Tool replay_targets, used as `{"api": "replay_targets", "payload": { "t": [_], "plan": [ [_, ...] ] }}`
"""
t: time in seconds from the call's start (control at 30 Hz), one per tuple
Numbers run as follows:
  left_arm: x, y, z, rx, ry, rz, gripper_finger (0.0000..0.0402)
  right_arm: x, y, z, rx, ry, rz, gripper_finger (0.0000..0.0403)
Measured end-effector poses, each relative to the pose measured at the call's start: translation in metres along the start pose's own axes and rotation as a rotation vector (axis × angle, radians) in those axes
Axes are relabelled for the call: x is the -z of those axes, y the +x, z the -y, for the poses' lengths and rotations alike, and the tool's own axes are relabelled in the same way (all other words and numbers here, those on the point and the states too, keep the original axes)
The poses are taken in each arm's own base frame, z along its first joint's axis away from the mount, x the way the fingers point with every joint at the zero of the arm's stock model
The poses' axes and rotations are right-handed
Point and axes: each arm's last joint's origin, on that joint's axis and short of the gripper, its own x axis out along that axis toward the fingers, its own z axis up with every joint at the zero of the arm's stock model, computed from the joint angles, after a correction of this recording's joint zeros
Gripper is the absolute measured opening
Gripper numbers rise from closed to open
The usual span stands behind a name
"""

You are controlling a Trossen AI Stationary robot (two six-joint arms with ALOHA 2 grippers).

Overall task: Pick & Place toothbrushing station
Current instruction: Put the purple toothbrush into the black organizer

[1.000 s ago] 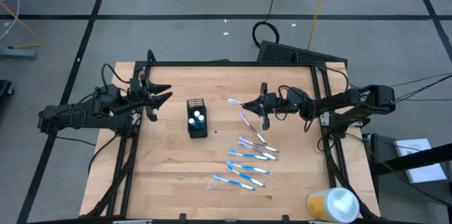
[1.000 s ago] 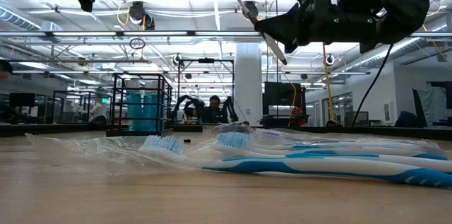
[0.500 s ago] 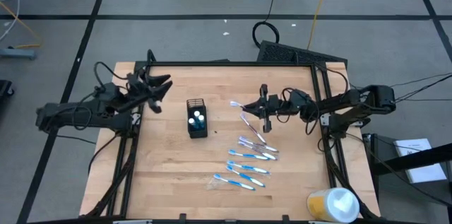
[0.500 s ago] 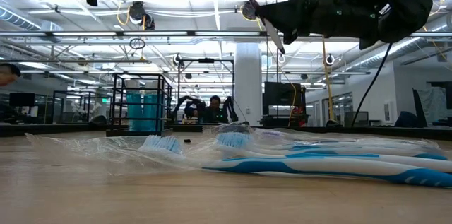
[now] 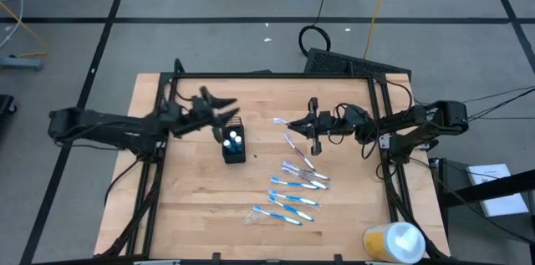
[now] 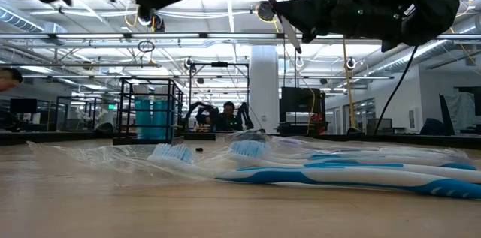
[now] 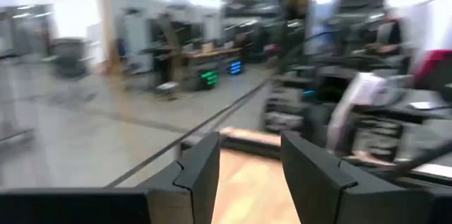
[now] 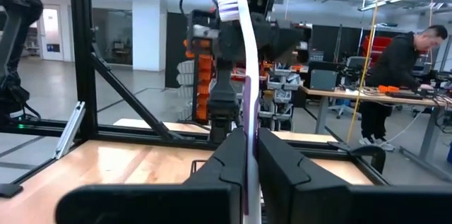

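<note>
Right gripper (image 5: 311,128) clamped on toothbrush (image 8: 239,54), held aloft, handle end sticking out past fingers. Left gripper (image 5: 224,111) parted, empty, motion-blurred, hovering just beside black mesh holder (image 5: 233,140), tubes inside. Remaining toothbrushes (image 5: 292,185) in clear wrap below right gripper, count unclear.

The left gripper (image 5: 227,113) has swung in from the tabletop's left edge and now hangs just beside the black mesh holder (image 5: 233,139), its open fingers reaching over the holder's far corner; a second ago it was well apart from it. In the low view the toothbrush (image 6: 275,9) clamped in the right gripper (image 6: 297,17) has risen slightly.
</note>
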Motion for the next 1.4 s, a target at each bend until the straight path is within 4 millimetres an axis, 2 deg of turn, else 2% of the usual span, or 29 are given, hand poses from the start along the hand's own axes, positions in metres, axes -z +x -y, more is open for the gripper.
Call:
{"api": "replay_targets", "payload": {
  "t": [0.2,0.33,0.47,0.67,0.8,1.03,1.3,1.4],
  "plan": [
    [0.027,0.03,0.009,0.05,-0.083,0.106,0.0155,-0.002,0.0,-0.002,-0.01,0.015,0.024,0.0012],
    [0.047,0.044,0.015,0.131,-0.095,0.07,0.0155,-0.003,0.001,-0.006,-0.023,0.017,0.027,0.0012],
    [0.047,0.062,0.021,0.153,-0.086,0.059,0.0165,-0.004,0.001,-0.007,-0.028,0.014,0.043,0.0012],
    [0.037,0.086,0.035,0.214,-0.001,0.054,0.0219,-0.004,0.001,-0.007,-0.028,0.015,0.04,0.0012],
    [0.03,0.094,0.038,0.216,0.016,0.036,0.0244,-0.004,0.001,-0.007,-0.029,0.014,0.041,0.0012],
    [0.021,0.1,0.041,0.261,0.015,0.051,0.025,-0.004,0.001,-0.007,-0.029,0.011,0.04,0.0012],
    [0.038,0.107,0.051,0.307,0.014,0.004,0.025,-0.005,0.001,-0.007,-0.029,0.013,0.045,0.0012],
    [0.036,0.115,0.055,0.31,0.016,0.021,0.025,-0.005,0.001,-0.007,-0.029,0.013,0.046,0.0012]
  ]
}}
